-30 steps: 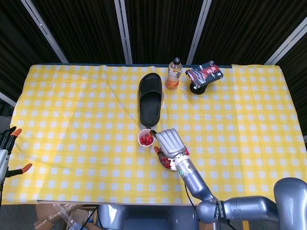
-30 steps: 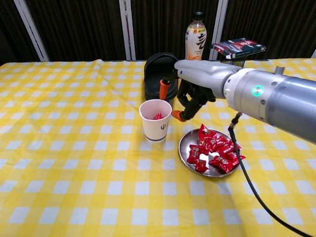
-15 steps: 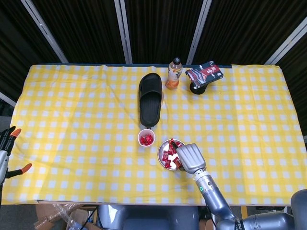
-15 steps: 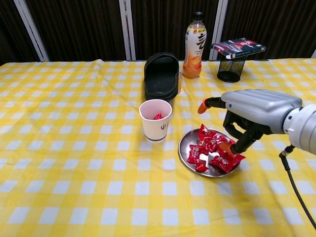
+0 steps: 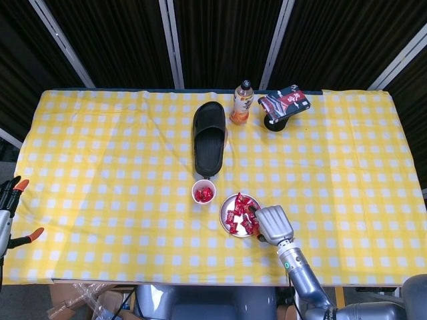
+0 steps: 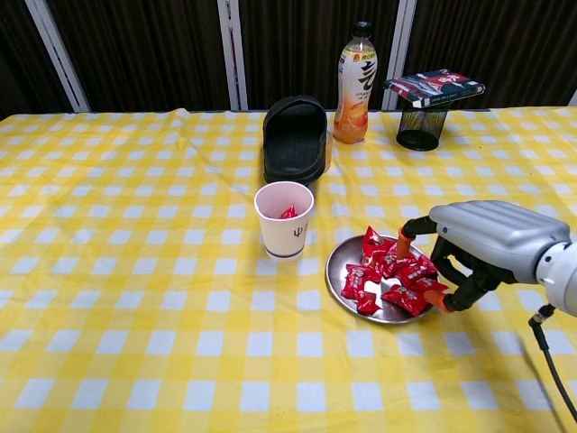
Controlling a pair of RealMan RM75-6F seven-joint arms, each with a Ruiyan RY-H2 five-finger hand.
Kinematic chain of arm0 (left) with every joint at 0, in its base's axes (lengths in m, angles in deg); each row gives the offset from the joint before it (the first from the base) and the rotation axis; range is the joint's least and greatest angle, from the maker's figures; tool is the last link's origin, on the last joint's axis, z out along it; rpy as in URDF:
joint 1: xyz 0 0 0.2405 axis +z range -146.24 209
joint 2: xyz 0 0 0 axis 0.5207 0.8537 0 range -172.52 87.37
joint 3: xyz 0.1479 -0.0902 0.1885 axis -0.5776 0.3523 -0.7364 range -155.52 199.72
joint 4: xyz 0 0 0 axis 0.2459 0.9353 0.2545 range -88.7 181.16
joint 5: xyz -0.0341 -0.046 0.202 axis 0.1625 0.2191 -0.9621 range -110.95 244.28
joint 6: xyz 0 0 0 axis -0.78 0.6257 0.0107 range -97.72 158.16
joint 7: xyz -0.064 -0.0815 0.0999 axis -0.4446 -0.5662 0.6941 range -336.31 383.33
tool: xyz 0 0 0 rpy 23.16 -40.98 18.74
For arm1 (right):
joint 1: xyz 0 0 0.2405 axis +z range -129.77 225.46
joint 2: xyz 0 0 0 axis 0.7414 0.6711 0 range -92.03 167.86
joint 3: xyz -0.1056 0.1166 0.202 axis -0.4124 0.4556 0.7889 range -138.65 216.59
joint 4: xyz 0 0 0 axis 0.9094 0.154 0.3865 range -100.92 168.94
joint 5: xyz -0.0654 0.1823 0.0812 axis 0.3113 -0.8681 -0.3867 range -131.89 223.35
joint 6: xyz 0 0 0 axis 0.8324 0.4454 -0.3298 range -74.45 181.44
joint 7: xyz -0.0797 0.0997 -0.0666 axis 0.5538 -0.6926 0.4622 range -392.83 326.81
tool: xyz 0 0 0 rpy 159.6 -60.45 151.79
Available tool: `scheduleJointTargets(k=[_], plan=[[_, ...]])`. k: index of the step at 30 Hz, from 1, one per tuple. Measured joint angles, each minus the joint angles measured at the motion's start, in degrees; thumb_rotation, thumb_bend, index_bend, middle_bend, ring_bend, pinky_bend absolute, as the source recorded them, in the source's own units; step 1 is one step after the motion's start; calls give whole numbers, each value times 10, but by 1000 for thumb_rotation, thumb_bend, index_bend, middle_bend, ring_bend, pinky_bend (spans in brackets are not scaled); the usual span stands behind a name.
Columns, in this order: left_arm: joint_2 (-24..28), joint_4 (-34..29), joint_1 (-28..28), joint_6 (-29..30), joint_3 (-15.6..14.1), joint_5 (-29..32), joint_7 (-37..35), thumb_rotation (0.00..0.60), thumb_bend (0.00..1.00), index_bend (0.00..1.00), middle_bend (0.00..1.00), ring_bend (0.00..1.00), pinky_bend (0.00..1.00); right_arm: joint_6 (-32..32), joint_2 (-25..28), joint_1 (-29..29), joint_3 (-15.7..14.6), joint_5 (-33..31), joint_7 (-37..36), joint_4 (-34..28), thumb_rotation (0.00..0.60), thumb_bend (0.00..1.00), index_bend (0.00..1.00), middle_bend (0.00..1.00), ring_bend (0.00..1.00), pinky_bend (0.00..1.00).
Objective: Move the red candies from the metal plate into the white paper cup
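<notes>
The metal plate [image 6: 336,263] lies right of the white paper cup [image 6: 285,225] and carries several red candies [image 6: 386,269]. A few red candies show inside the cup [image 5: 203,193]. My right hand [image 6: 487,239] hovers low over the plate's right edge, fingers spread above the candies; its orange fingertips [image 6: 402,237] touch the pile and I see nothing pinched. From the head view the same right hand [image 5: 273,225] covers the right rim of the plate [image 5: 223,212]. My left hand [image 5: 8,213] sits at the far left edge, off the table, fingers apart and empty.
A black slipper [image 6: 295,135] lies behind the cup. An orange drink bottle [image 6: 355,72] stands beside it, and a black mesh holder [image 6: 420,133] with a dark packet [image 6: 435,87] on top stands at the back right. A yellow checked cloth [image 6: 135,298] covers the table.
My right hand swung from beside the cup to the right and down, and now sits low at the plate's right edge. The left hand stayed put.
</notes>
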Motion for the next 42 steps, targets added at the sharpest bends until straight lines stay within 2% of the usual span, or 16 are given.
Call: scheduleJointTargets(k=[34,38,42], plan=[[-1,-1,1,0,1,2,1,600,38,16,0,0,0,-46,-10,-43,16,25,-32,49,600,395,383,818,891,846],[0,-1,1,-1,2,3,1,600,39,16,0,0,0,-48,-12,-47,20,28,-34,52,600,397,421,818,891,846],[0,-1,1,-1,2,3,1,600,38,16,0,0,0,-52,-13,-49,22,29,-40,55,600,463,475,818,891,846]])
